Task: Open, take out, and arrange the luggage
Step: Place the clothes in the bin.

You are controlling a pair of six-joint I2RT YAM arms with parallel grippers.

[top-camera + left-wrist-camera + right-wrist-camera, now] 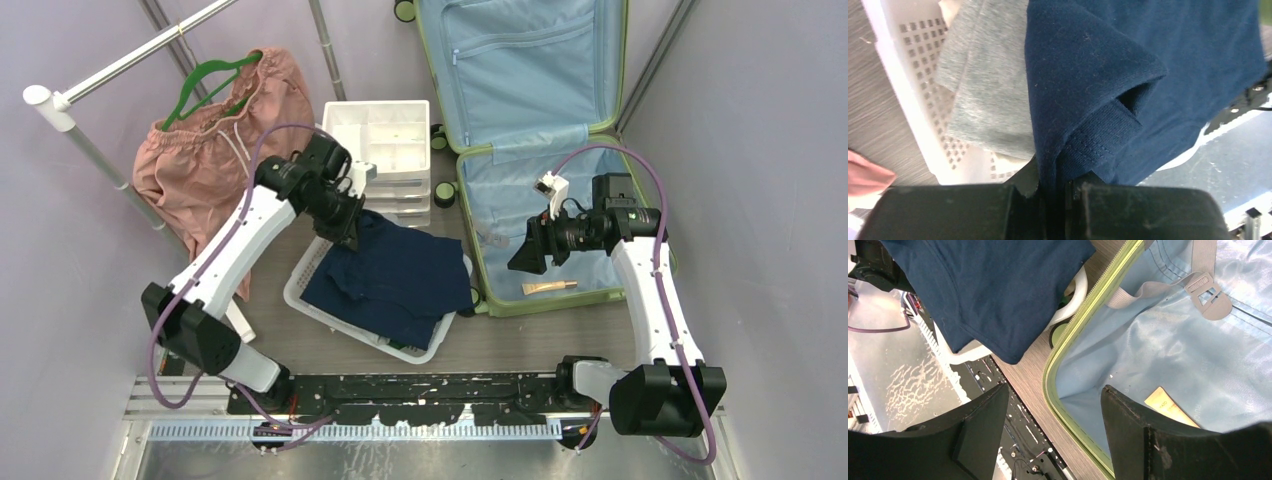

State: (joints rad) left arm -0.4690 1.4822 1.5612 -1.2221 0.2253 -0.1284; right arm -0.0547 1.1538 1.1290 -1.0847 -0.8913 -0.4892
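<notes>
The suitcase (pixel 505 195) lies flat open on the right side of the surface (pixel 520 340), its lid half stretching away from us toward the far wall and its pale blue lining facing up. In the near half a small beige tube (pixel 548 287) rests on the lining close to the near rim. In the right wrist view we see the green rim, a grey strap with its buckle (pixel 1209 294), and the tube (pixel 1168 405) partly hidden behind one finger.

The right end effector (pixel 530 248) hangs above the near half of the suitcase, by its left rim – its fingers stand wide apart and hold nothing, with the rim and lining (pixel 1158 350) visible between them (pixel 1053 395).

The left end effector (pixel 347 232) is well apart from the suitcase, off to its left – it is clamped (pixel 1050 187) on the hemmed edge of a navy shirt (pixel 1148 60). That shirt (pixel 395 280) drapes over a white perforated basket (pixel 300 300), which sits just beside the suitcase's left rim; a grey garment (pixel 983 90) lies in the basket beneath it.

Behind the basket stands a white drawer unit (pixel 385 140), and further left a pink garment (pixel 200 160) hangs on a green hanger (pixel 205 85) from a rail (pixel 120 65).
</notes>
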